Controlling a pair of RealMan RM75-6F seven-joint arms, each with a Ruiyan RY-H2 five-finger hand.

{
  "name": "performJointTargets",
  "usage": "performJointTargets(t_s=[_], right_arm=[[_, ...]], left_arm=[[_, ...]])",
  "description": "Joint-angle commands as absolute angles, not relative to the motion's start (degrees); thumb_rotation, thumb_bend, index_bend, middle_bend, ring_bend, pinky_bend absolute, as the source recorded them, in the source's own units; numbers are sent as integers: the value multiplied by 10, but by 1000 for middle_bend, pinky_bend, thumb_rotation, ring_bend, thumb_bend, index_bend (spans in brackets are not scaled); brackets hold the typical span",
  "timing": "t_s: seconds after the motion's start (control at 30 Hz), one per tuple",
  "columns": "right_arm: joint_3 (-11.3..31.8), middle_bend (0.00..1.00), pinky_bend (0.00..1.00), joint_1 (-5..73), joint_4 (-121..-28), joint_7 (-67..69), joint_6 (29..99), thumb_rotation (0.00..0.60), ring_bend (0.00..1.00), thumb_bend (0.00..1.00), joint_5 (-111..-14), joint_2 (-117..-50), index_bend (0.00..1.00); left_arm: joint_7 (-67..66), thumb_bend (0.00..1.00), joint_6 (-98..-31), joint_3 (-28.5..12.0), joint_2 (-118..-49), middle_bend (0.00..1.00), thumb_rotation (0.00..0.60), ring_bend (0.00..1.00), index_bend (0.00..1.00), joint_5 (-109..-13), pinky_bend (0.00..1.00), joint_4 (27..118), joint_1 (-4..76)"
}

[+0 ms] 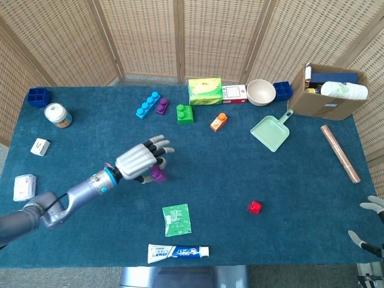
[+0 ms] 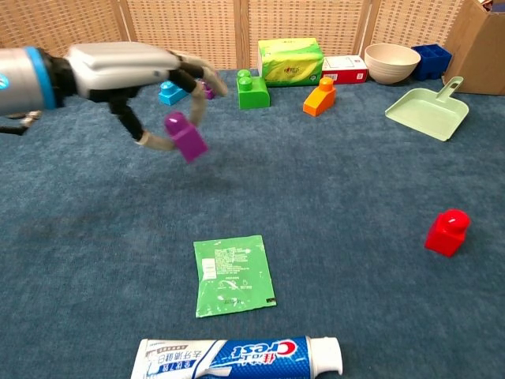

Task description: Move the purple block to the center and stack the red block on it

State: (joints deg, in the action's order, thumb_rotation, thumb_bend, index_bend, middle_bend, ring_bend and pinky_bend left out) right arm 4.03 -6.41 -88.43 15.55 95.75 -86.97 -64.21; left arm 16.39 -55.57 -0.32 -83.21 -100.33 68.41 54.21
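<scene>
My left hand (image 1: 139,161) (image 2: 130,69) hangs above the carpet left of the middle and pinches the purple block (image 1: 158,174) (image 2: 185,136) between thumb and a finger, lifted off the table. The red block (image 1: 255,207) (image 2: 447,231) stands alone on the carpet toward the front right. Only the pale fingertips of my right hand (image 1: 370,223) peek in at the bottom right corner of the head view, fingers apart, holding nothing.
A green packet (image 1: 177,219) (image 2: 233,274) and a toothpaste tube (image 1: 178,251) (image 2: 241,358) lie near the front. Along the back are blue (image 1: 147,105), small purple (image 1: 162,107), green (image 1: 184,113) and orange (image 1: 218,122) blocks, a tissue box (image 1: 205,91), bowl (image 1: 261,92), dustpan (image 1: 272,131) and cardboard box (image 1: 327,91).
</scene>
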Motion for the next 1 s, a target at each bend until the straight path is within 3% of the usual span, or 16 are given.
performJointTargets(t_s=[0.03,1.0], right_arm=[[40,264,55,-63,-884,155,956,600,4,98,-872,-643,338],[36,264,56,-77,-881,171,979,600,0,99,-879,-636,339]], left_arm=[[168,341,-557,-1,-849,180,600,41,581,-1013,0,682,556],[116,339,-517,-14,-1013,171,600,37,559,-1035,0,542,681]])
